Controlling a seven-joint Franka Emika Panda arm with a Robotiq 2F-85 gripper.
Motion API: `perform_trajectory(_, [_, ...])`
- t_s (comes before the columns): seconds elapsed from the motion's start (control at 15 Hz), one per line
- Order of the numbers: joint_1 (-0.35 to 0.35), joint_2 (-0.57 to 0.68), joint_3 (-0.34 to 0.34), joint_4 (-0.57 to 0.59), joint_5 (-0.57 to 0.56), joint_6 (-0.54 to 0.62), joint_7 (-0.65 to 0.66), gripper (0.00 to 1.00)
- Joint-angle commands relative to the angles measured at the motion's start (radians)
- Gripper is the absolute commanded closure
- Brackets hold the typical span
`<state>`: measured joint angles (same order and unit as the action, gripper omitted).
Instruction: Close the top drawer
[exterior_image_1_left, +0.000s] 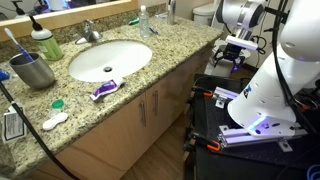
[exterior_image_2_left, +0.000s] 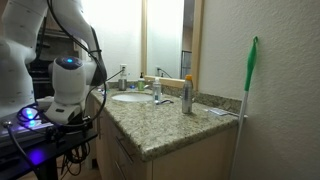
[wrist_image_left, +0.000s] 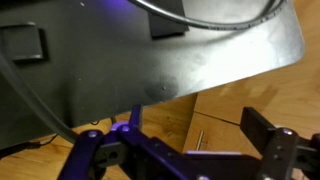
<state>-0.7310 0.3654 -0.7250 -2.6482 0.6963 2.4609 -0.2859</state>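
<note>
With my claw (wrist_image_left: 190, 155) spread wide and empty, the top drawer (exterior_image_1_left: 204, 68) sits close beside it under the worktop (exterior_image_1_left: 170, 62) edge, so I should press flat and square on its front, pushing straight inward.

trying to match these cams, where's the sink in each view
In an exterior view: sink left of centre, upper half, seen from above.
In an exterior view: sink left of centre, mid-height, seen low from the side.
Wrist view: not in it.
Shared landmark: the faucet at the sink's rim, in both exterior views.
</note>
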Motion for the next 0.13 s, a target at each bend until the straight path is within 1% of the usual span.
perform_trajectory(0.0, [0.153, -0.173, -0.249, -0.041, -0.28, -0.173, 0.063, 0.0])
perform_trajectory(0.07, [0.051, -0.074, -0.107, -0.012, -0.199, -0.093, 0.055, 0.0])
